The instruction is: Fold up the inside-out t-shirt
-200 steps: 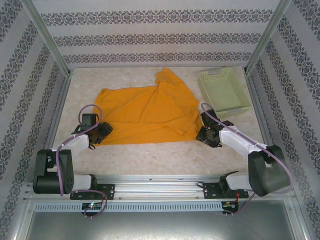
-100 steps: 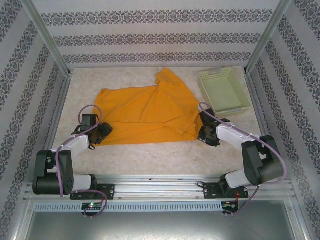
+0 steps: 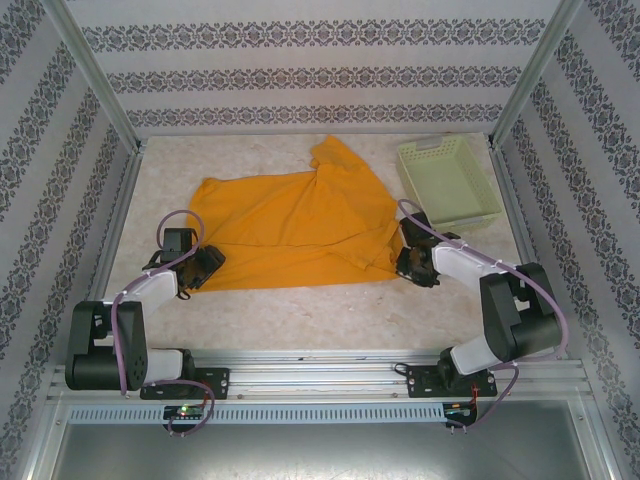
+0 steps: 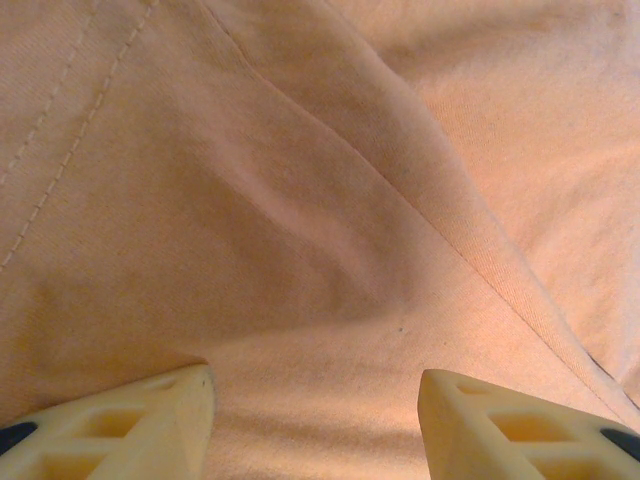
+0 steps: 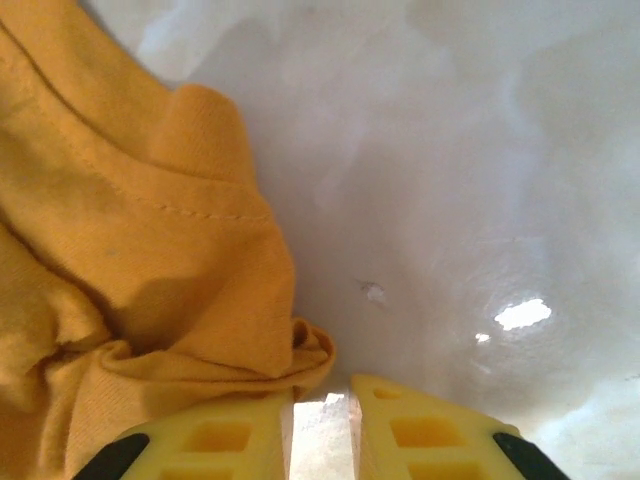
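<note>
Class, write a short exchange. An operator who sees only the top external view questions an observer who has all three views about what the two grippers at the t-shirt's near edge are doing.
Operator: From above I can't judge the left gripper. Is it open?
Observer: Yes. In the left wrist view the left gripper has its fingers wide apart, with t-shirt cloth lying across the space between them.
Operator: Is there cloth between the right gripper's fingers?
Observer: None that I can see. In the right wrist view the right gripper is nearly closed, and the bare table shows through the slim gap.
</note>
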### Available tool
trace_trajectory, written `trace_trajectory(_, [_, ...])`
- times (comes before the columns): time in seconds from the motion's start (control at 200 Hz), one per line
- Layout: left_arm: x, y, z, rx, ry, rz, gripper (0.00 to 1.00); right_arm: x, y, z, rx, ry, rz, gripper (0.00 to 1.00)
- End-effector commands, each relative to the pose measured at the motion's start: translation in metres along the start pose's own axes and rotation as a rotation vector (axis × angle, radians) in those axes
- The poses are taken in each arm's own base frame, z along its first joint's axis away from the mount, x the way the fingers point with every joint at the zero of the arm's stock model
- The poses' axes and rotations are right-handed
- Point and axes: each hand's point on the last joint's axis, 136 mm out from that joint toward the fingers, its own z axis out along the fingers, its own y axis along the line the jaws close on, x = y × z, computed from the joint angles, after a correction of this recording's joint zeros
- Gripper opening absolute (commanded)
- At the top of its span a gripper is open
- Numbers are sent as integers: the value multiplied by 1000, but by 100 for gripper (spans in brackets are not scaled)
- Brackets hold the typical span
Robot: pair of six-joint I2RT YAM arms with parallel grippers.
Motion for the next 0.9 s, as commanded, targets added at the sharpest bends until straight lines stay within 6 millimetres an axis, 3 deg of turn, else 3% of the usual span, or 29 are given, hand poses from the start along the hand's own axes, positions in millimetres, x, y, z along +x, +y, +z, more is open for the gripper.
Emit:
trace_trajectory(0.0, [9, 23, -5, -77, 14, -2, 57, -13, -19, -8, 55, -47, 55, 21])
trace_trajectory(0.13, [8, 26, -9, -75, -2, -9, 58, -18, -36, -8, 60, -56, 90, 20])
trace_trajectory(0.335, [8, -12, -20, 87, 32, 28, 59, -31, -28, -28, 25, -90, 59, 22])
trace_trajectory(0.425, [9, -26, -33, 87, 30, 98, 62, -30, -8, -53, -49, -152, -4, 30])
trace_trajectory(0.515, [11, -44, -43, 88, 2, 174, 65, -23, 27, -77, -155, -208, -81, 41])
trace_trajectory(0.575, [15, -56, -44, 106, -2, 204, 66, -14, 54, -82, -239, -197, -122, 46])
trace_trajectory(0.659, [23, -73, -38, 136, 13, 234, 67, -4, 86, -76, -302, -155, -159, 50])
trace_trajectory(0.769, [35, -82, -23, 145, 60, 254, 67, 2, 111, -51, -313, -78, -170, 53])
trace_trajectory(0.894, [42, -65, -6, 78, 94, 253, 70, 0, 100, -16, -227, -8, -111, 56])
